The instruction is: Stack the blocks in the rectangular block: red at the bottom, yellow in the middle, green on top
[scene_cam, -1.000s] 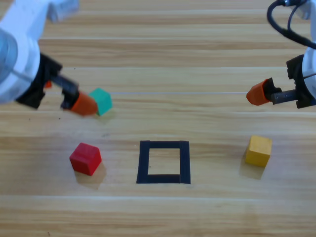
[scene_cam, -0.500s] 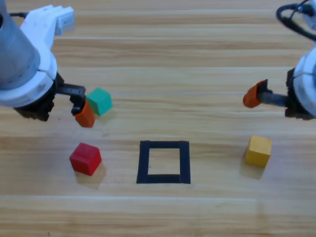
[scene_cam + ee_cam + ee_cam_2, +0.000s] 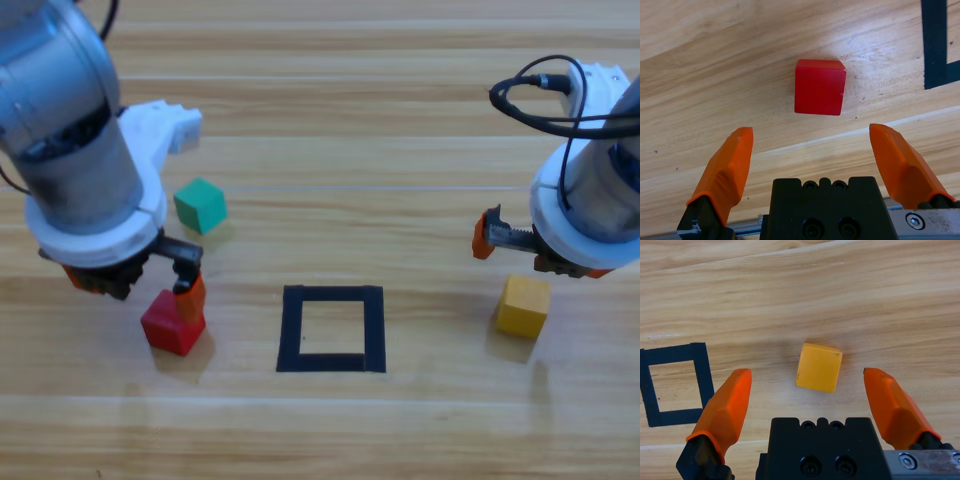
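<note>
On the bench: three cubes and a black tape rectangle are laid out on the wooden boards.
Left hand: seen in the high view over the red cube, at the picture's left; its orange jaws are spread wide apart, nothing is clamped between them.
Red cube: found left of the rectangle and apart from it; in the left wrist view it is shown resting on the wood just beyond the open jaws and midway between them, untouched.
Right hand: placed just above the yellow cube at the picture's right; its jaws are likewise held wide apart and empty.
Yellow cube: set well to the right of the rectangle; in the right wrist view it is seen between the lines of the two jaws, slightly turned, touched by neither.
Teal-green cube: located above the red cube, beside the left arm, near no jaw.
Black tape rectangle: centred low on the bench, only bare wood enclosed.
</note>
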`<move>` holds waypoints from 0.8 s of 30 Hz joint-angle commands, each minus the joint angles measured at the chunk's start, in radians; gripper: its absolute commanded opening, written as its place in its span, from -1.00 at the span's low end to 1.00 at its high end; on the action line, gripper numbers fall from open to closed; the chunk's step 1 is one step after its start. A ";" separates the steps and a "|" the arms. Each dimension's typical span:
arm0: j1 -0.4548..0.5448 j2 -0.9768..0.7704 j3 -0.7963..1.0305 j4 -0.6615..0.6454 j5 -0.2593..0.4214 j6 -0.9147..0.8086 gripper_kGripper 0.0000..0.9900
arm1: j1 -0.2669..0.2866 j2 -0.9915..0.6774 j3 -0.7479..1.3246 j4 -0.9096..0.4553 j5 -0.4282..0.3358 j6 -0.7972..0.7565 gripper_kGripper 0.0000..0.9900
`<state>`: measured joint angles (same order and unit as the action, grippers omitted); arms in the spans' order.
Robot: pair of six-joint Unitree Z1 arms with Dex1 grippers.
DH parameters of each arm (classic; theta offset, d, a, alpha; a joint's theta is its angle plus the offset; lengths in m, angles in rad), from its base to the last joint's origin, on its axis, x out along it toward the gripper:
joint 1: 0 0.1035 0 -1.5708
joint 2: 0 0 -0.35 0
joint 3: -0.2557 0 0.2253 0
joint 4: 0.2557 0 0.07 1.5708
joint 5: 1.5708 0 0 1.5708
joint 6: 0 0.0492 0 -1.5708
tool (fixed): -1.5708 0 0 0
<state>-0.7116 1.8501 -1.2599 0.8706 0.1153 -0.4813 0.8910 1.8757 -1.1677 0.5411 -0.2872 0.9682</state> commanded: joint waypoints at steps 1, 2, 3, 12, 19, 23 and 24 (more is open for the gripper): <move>0.014 0.110 0.007 -0.039 -0.034 0.018 0.99 | -0.067 0.097 -0.020 0.017 0.037 0.035 0.98; 0.014 0.123 0.008 -0.045 -0.036 0.018 0.99 | -0.070 0.105 -0.021 0.016 0.039 0.038 0.97; 0.014 0.133 0.007 -0.053 -0.040 0.021 0.99 | -0.075 0.115 -0.024 0.017 0.043 0.040 0.97; 0.024 0.179 0.027 -0.113 -0.054 0.023 0.96 | -0.089 0.181 -0.030 0.017 0.079 0.057 0.91; 0.044 0.207 0.059 -0.166 -0.055 0.033 0.92 | -0.089 0.214 -0.023 0.019 0.114 0.066 0.71; 0.064 0.216 0.073 -0.188 -0.060 0.050 0.83 | -0.107 0.250 -0.023 0.019 0.140 0.069 0.63; 0.069 0.216 0.077 -0.194 -0.060 0.055 0.78 | -0.112 0.264 -0.024 0.019 0.145 0.069 0.63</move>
<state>-0.6888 2.0136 -1.2180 0.7005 0.0625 -0.4460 0.8298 2.0185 -1.1978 0.5420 -0.1813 1.0268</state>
